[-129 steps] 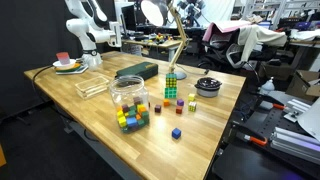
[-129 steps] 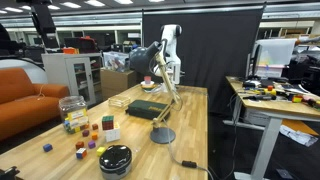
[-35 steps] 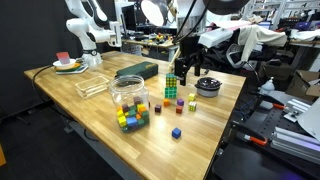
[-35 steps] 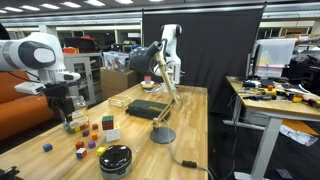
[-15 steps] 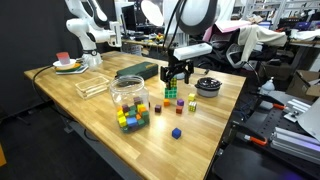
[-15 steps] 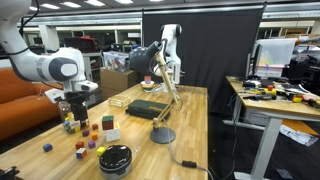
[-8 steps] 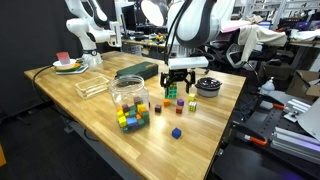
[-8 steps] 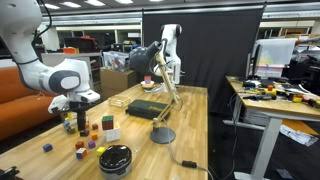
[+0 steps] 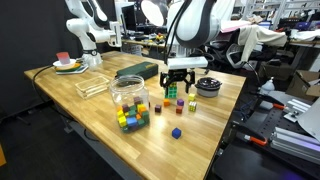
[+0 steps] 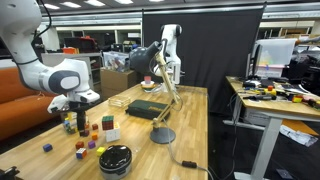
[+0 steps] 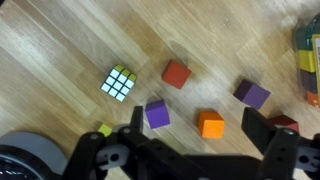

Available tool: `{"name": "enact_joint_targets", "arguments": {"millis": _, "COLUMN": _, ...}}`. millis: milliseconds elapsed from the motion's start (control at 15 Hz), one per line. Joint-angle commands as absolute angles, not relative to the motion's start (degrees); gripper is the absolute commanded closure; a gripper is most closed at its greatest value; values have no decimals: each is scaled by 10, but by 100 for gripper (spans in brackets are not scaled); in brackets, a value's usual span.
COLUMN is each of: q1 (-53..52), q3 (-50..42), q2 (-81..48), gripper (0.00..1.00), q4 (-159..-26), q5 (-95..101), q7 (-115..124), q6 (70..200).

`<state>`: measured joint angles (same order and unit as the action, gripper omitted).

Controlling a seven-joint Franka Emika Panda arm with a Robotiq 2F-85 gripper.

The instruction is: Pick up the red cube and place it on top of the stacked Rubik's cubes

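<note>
What changed: over the last couple of seconds the arm swings in over the light wooden table [image 11: 60, 40] and comes lower. In the last half second it barely budges, so the black two-finger gripper [image 11: 193, 128] has basically parked above the loose blocks.
Claw: fingers spread wide in the wrist view with nothing between them, so it's empty-handed.
Red cube: the small plain red cube [image 11: 176, 73] sits flat on the wood, untouched. In the wrist view it's out past the fingertips, not between them yet.
Stack: the multicoloured sticker-grid stacked Rubik's cubes [image 11: 119, 83] are just beside the red cube, apart from it. They're out of sight in the wrist view, but both show in the exterior views. In an exterior view the gripper [image 9: 177, 90] hangs right by them.
Neighbours: a small purple block [image 11: 157, 114] and a small orange block [image 11: 210, 124] lie closer to the fingers than the red one does.
What it means: the approach looks done, the grab hasn't started. My guess is it needs to slide over the red cube, then drop.
Watch out: the purple block is close enough that a finger could nudge it on the way down.
</note>
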<state>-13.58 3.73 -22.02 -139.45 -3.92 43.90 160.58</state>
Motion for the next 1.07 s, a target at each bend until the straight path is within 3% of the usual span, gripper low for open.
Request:
{"name": "enact_joint_targets", "arguments": {"millis": 0, "q1": -140, "q3": 34, "q2": -218, "gripper": 0, "q4": -1399, "q5": -54, "q7": 422, "q6": 1606}}
{"name": "enact_joint_targets", "arguments": {"millis": 1000, "q1": -156, "q3": 40, "q2": -276, "gripper": 0, "q4": -1406, "q5": -67, "q7": 423, "q6": 1618}}
